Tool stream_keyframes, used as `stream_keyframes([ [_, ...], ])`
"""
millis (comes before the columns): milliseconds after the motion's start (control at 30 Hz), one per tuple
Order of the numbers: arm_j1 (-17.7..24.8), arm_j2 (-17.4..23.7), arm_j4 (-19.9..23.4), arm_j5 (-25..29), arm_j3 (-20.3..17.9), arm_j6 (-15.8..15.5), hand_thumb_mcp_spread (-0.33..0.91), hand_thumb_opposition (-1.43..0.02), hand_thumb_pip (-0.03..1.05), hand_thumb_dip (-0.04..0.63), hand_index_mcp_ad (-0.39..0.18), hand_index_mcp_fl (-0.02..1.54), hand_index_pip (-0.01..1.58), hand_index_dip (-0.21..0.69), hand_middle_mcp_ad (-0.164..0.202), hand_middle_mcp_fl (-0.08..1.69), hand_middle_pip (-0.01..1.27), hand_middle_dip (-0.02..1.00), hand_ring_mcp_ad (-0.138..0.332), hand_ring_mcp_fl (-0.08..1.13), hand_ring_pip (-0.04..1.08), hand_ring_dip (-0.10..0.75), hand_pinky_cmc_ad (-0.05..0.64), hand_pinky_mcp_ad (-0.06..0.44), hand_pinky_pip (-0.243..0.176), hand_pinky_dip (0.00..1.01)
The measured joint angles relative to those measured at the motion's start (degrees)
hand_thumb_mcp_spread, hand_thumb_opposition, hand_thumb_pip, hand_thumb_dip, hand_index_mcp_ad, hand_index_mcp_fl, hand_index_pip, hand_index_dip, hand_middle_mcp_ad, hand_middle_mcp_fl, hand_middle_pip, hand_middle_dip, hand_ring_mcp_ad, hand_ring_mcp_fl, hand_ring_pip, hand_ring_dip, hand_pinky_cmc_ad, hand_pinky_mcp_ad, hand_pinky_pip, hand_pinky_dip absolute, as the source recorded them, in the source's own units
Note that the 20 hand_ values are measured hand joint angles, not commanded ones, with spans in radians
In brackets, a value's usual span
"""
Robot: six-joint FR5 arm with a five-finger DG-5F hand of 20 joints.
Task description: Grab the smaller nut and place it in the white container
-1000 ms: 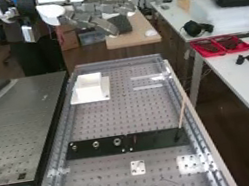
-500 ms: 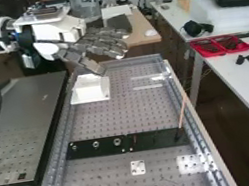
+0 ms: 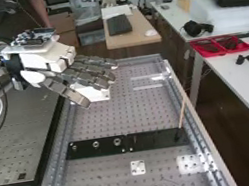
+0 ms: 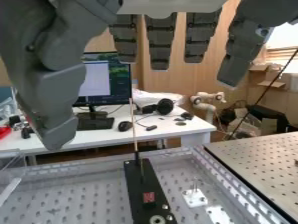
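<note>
Blocking much of the white container (image 3: 96,93) in the high view, the hand (image 3: 85,77) hangs open, its fingers extended and holding nothing; the container's opening is hidden behind them. The smaller nut (image 3: 74,148) sits on the flat black bar (image 3: 157,139), beside the larger nut (image 3: 96,145), with the bearing (image 3: 117,141) next along. It looks like a tiny greyish metallic spot, its outline and hole too small to make out. In the wrist view the bar runs out of frame near a round metal part (image 4: 157,219), also cut off.
</note>
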Motion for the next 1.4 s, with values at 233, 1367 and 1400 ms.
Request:
stream_keyframes([
  [233, -5.16, -1.09, 1.7, -6.22, -2.91, -0.6, 0.34, -0.79, 0.56, 0.159, -0.087, 0.05, 0.35, 0.079, 0.075, 0.04, 0.13, 0.29, 0.161, 0.0, 0.09, 0.129, 0.442, 0.346, -0.091, 0.44],
  [1367, -15.49, -11.14, 22.82, -19.39, -12.08, -5.96, 0.43, -0.83, 0.56, 0.175, -0.134, 0.07, 1.39, 0.079, 0.07, 0.1, 0.13, 0.29, 0.131, 0.0, 0.1, 0.127, 0.398, 0.328, -0.047, 0.3],
  [1400, -15.51, -11.25, 22.95, -19.47, -12.12, -6.02, 0.43, -0.83, 0.56, 0.175, -0.136, 0.08, 1.41, 0.079, 0.07, 0.11, 0.13, 0.29, 0.131, 0.0, 0.1, 0.127, 0.401, 0.326, -0.044, 0.29],
])
